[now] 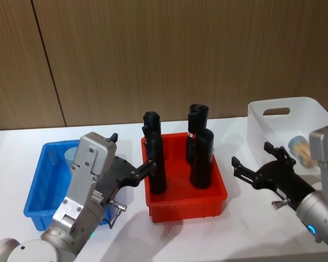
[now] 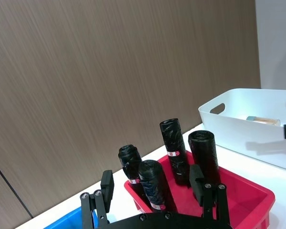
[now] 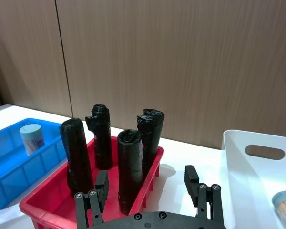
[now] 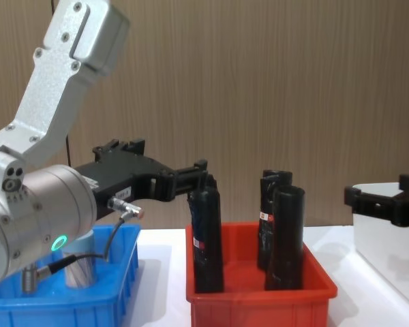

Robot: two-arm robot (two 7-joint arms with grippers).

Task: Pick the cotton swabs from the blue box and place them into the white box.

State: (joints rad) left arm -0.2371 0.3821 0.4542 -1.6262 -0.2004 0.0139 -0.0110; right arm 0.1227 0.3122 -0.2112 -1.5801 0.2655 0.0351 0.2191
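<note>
In the head view the blue box (image 1: 41, 185) sits at 9 o'clock from the red bin (image 1: 186, 210). One cotton swabs jar (image 3: 30, 138) stands in it, toward the far wall, at roughly 1 o'clock from the box's middle. The jar is upright, with its long axis vertical, its pale lid on top and the sticks running up and down inside.

The left gripper (image 1: 132, 151) hangs high over the line between the blue box and the red bin. Its tips are near the top of the nearest black roll (image 1: 156, 164), and the claw is spread wide with nothing in it.

At about 3 o'clock from the bin, the right gripper (image 1: 251, 154) hovers just beside the white box (image 1: 261, 128), also wide open and empty. That box lies at 2 o'clock and holds a second jar (image 1: 299, 148). This one lies on its side with its long axis about level, and its lid end seems to point toward 10 o'clock.

I judge this to be the gap between picks, with one jar delivered and one left to fetch. The next move calls for the left gripper to swing toward 9 o'clock and centre over the standing jar. It should then descend with the jaws either side of the vertical body, clear of the box wall and the black roll.
</note>
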